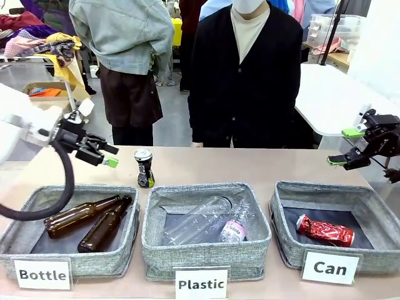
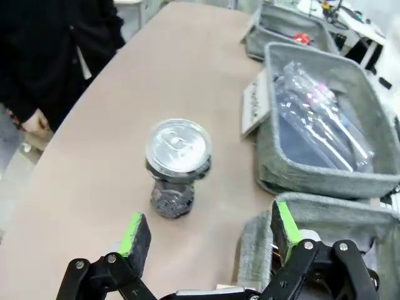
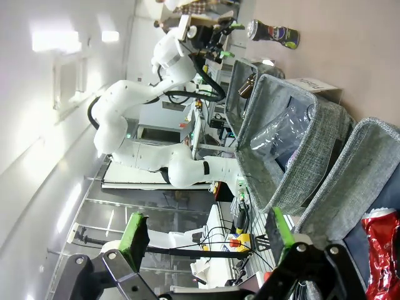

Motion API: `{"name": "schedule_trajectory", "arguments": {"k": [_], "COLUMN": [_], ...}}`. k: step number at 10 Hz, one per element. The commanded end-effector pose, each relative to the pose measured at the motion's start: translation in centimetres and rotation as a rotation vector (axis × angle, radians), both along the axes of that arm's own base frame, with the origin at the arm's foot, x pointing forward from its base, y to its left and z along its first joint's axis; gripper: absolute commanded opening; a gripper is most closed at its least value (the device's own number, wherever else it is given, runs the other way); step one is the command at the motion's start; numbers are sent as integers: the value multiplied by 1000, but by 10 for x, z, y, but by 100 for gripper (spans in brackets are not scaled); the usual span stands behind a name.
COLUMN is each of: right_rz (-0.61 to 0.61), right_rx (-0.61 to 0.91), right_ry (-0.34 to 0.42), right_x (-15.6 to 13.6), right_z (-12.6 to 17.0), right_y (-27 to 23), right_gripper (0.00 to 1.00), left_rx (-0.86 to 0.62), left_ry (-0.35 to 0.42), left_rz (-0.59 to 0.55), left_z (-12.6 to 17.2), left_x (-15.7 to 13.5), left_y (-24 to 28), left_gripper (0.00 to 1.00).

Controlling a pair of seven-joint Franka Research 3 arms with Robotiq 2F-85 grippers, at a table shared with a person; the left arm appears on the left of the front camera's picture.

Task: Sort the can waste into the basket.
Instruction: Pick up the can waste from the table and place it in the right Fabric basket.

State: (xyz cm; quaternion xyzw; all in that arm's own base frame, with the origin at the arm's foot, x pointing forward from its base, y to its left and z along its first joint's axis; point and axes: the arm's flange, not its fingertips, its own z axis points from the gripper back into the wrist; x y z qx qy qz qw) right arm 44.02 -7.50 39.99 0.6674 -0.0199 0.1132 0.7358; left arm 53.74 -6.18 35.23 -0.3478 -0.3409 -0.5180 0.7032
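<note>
Step in hand: reach for the 2nd can; as I judge it, 1 of 2 is sorted.
Left gripper [image 1: 110, 156]: fingers spread wide, nothing between them, hanging in the air above the table.
Black can [image 1: 144, 167]: upright on the table, just ahead of and below the left gripper. In the left wrist view the black can [image 2: 178, 165] sits beyond the pads, nearer the left-hand one, not yet between them.
Bottle bin [image 1: 37, 199]: directly under and beside the left gripper, close to its lower finger.
Right gripper [image 1: 345, 147]: fingers spread, empty, poised above the far corner of the basket.
Basket [image 1: 286, 240]: below the right gripper, well apart from the left one, beyond the Plastic bin [image 1: 156, 244].
Red can [image 1: 325, 230]: lying crushed in the basket, low and to the side of the right gripper's fingers.
Next move calls for: the left gripper to advance and drop until the pads straddle the can's body below the rim, centred, then pinch without tipping it; then a long carry past 1 bin.
</note>
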Motion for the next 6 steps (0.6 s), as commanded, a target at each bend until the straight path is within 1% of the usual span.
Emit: {"name": "schedule_trajectory", "arguments": {"k": [1,3,4,5,6], "right_rz": [4,4,4,4,4], "right_rx": [-6,-6,-6,-6,-6], "right_ry": [-16,-16,-16,-16,-16], "right_x": [0,0,0,0,0], "right_z": [2,2,2,2,2], "right_y": [0,0,0,0,0], "right_gripper": [99,99,99,99,99], "left_rx": [-12,-12,0,4,-16], "left_ry": [-24,-24,-3,-58,-72], "left_rz": [-41,-41,-8,-19,-105], "left_z": [1,1,0,-9,-17], "left_x": [-16,-16,0,13,20], "left_y": [10,10,0,-6,-8], "left_gripper": [100,100,100,100,100]}}
